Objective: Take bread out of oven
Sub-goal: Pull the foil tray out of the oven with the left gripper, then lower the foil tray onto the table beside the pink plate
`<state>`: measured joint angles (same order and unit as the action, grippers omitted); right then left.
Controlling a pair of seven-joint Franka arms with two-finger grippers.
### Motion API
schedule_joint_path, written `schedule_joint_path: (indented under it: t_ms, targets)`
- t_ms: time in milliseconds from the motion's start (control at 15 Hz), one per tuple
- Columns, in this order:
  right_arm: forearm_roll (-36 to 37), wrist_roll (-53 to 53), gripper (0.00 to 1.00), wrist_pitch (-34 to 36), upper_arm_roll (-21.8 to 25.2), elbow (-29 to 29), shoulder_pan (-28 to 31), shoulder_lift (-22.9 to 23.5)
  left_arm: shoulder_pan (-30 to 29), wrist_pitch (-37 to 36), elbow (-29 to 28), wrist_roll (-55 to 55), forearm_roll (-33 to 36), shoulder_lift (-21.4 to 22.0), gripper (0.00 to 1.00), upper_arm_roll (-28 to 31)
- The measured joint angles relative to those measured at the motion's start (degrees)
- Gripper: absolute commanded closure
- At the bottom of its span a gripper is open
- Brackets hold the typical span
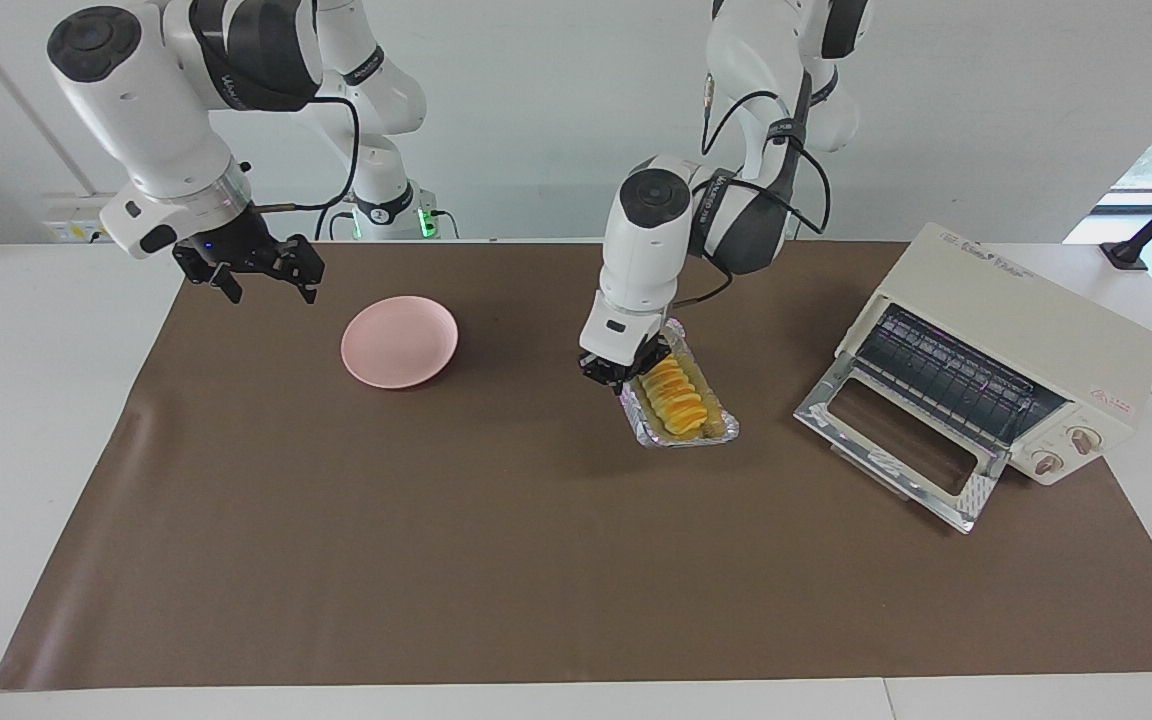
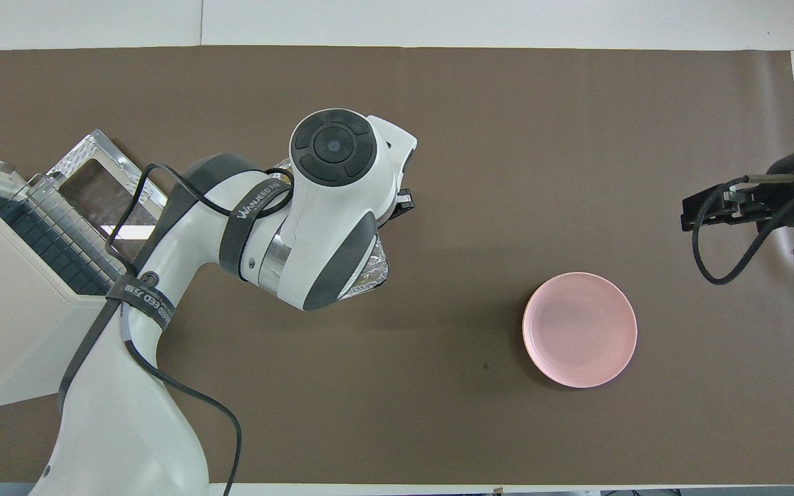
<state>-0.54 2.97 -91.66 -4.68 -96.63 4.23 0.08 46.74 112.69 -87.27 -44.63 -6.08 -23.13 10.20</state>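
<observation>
The bread (image 1: 678,392), a ridged golden-orange loaf, lies in a silver foil tray (image 1: 709,432). My left gripper (image 1: 621,376) is shut on the tray's rim and holds it low over the middle of the mat, between the oven and the pink plate. Seen from overhead, my left arm covers the bread and only a corner of the foil tray (image 2: 371,274) shows. The cream-white oven (image 1: 1031,325) stands at the left arm's end with its glass door (image 1: 896,452) dropped open. My right gripper (image 1: 272,285) waits open over the mat's edge at the right arm's end.
A round pink plate (image 1: 399,341) lies on the brown mat toward the right arm's end, also seen from overhead as the plate (image 2: 579,329). The oven (image 2: 4,303) and its lowered door (image 2: 94,182) take up the corner at the left arm's end.
</observation>
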Motion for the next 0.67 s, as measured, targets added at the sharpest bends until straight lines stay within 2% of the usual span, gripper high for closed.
schedule_joint_path:
  t_ms: [400, 667]
  targets:
    - [0.0, 0.0, 0.00, 0.0, 0.0, 0.0, 0.0, 0.0, 3.4, 0.0, -0.5, 2.9, -0.3, -0.2, 1.00, -2.0]
    - [0.0, 0.0, 0.00, 0.0, 0.0, 0.0, 0.0, 0.0, 8.1, -0.4, -0.8, 2.9, 1.0, -3.1, 1.00, -2.2]
